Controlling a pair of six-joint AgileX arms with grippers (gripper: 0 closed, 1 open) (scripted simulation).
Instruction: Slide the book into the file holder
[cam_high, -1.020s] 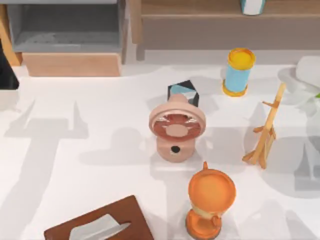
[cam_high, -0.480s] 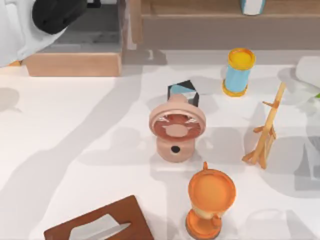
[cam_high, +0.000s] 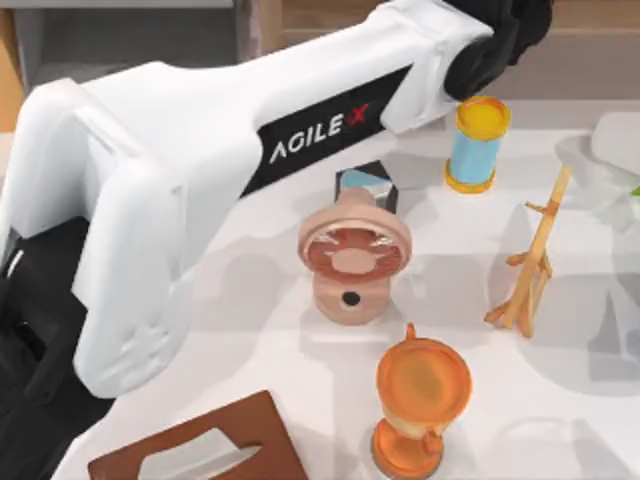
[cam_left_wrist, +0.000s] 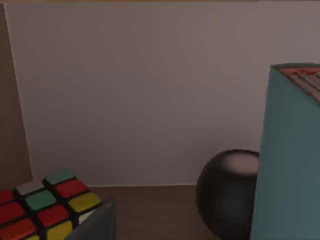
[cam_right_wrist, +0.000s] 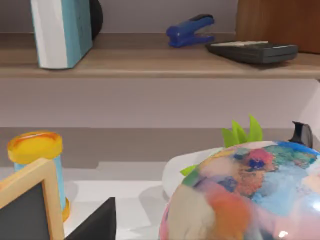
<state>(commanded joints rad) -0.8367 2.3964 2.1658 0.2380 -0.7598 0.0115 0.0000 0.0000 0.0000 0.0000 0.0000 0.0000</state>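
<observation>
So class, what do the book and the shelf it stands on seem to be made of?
The book looks like paper: matte teal-blue cover, reddish, striped page edges at the top. The shelf looks like wood, judging by its brown, faintly streaked, dull surface, though it could be a printed finish.

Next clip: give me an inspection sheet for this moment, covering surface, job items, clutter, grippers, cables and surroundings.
Surface: white table, shadowed.
Job's things: teal book upright on the wooden shelf, close in the left wrist view; grey file holder at the table's back left, part hidden by the left arm.
Clutter: pink fan, orange trophy, blue cylinder, wooden easel, tissue box, black-and-pale-blue cube.
Shelf items: colour cube, dark ball, blue stapler, calculator.
Grippers: fingers not discernible.
Cables: nothing seen.
Surroundings: plain wall behind shelf.
</observation>
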